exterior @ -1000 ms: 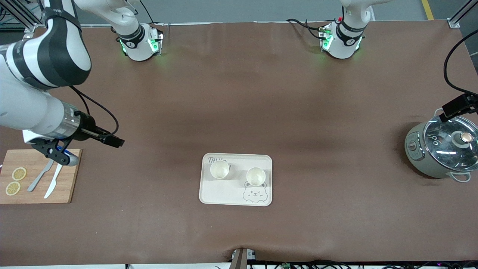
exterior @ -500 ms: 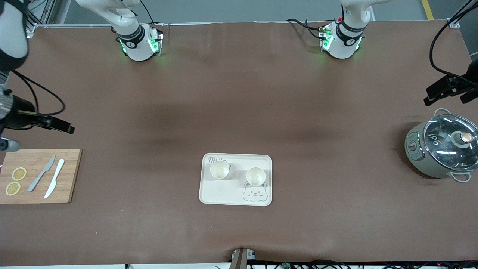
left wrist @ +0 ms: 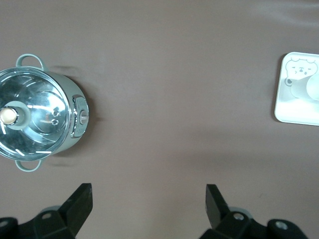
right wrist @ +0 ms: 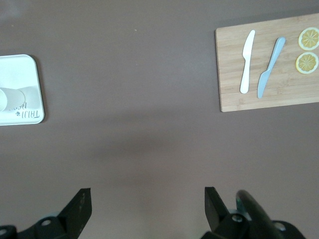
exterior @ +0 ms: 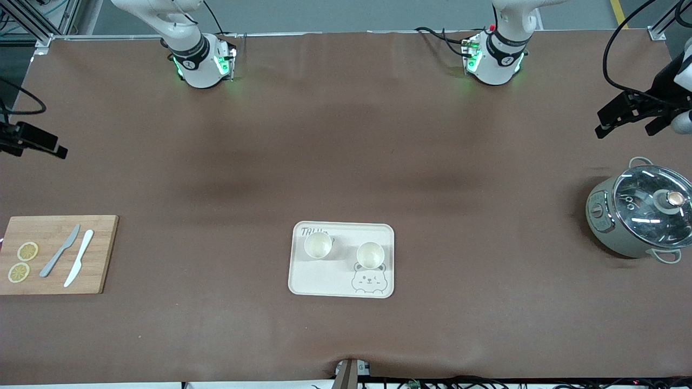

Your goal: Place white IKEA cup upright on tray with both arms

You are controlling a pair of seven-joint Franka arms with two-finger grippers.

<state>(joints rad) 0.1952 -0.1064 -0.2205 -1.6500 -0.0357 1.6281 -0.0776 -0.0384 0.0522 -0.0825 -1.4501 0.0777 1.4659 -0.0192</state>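
Observation:
The cream tray (exterior: 324, 278) with the bear face lies in the middle of the table, near the front camera. Two white cups stand upright on it, mouths up: one (exterior: 318, 245) by the lettering, one (exterior: 370, 255) above the bear. My left gripper (left wrist: 148, 199) is open and empty, high over bare table beside the pot. My right gripper (right wrist: 148, 201) is open and empty, high over bare table between tray (right wrist: 20, 64) and cutting board. In the front view each arm's black wrist parts show, at the view's edges. The tray's edge (left wrist: 291, 112) shows in the left wrist view.
A grey-green pot with a glass lid (exterior: 640, 216) stands at the left arm's end of the table. A wooden cutting board (exterior: 102, 254) with two knives and two lemon slices lies at the right arm's end. Brown table surface lies between them.
The right arm has drawn back from over the cutting board toward the table's edge. The left arm has moved off the pot, away from the front camera. Tray and cups have not moved.

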